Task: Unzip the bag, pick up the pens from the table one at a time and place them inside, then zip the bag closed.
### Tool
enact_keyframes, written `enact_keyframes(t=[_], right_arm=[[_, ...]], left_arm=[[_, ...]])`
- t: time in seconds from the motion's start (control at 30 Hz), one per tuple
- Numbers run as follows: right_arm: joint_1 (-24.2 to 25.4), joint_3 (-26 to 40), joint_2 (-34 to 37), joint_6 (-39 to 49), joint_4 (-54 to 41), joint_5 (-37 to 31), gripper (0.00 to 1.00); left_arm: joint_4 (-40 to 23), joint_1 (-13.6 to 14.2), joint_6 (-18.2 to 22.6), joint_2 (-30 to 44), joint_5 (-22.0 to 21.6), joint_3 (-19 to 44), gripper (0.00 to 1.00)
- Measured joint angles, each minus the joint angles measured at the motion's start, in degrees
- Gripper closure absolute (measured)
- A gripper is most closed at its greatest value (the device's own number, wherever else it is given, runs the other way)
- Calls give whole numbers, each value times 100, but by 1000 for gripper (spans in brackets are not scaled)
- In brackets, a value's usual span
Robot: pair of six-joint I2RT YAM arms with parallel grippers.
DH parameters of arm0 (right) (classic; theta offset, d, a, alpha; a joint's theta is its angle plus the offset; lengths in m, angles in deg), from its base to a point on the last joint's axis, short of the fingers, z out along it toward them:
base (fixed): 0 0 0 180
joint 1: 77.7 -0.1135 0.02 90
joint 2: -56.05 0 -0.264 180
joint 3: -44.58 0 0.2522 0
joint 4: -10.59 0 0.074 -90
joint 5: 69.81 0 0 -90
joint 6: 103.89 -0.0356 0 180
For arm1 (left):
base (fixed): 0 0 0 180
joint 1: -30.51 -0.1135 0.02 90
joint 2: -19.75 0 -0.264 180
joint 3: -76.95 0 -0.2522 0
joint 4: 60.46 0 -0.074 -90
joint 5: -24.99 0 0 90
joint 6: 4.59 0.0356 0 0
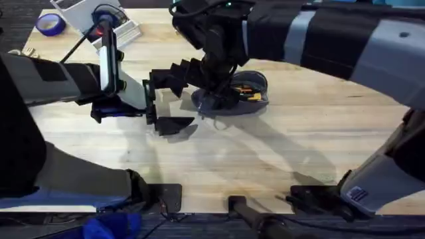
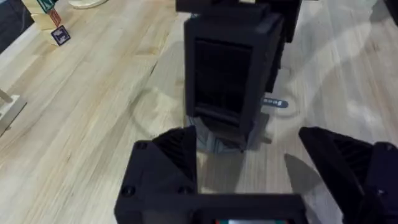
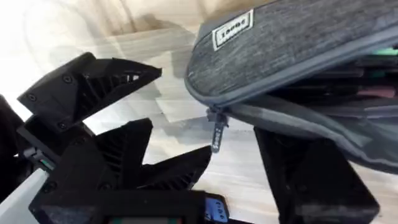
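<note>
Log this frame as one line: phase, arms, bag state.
phase: pens loaded, zip-close pending | bag: open, orange pen inside | zipper pull: hanging free | left gripper: open beside bag | right gripper: at bag

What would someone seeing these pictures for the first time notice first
Mid-table, the grey bag lies unzipped, an orange pen showing inside, with the right tool right over it. The right wrist view shows the zipper pull hanging at the bag's end beside that open tool. The left tool, also open, faces the bag from the left, empty.
</note>
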Motion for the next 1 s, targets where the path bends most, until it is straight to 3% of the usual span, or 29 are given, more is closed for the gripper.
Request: enact_keyframes(t=[0.27,0.33,0.37,0.53,0.57,1.0], right_arm=[[4,1,-1,-17,5,0,5],[4,2,-2,-17,2,-7,63],[4,1,-1,-14,0,-19,137],[4,2,-2,-15,2,-109,850],[4,2,-2,-30,-1,-116,937],[42,2,-2,59,-168,-98,969]], left_arm=[[0,0,0,0,0,0,7],[0,0,0,0,0,0,8],[0,0,0,2,0,0,7],[0,0,0,2,0,0,7],[0,0,0,2,0,0,7],[0,0,0,2,0,0,7]])
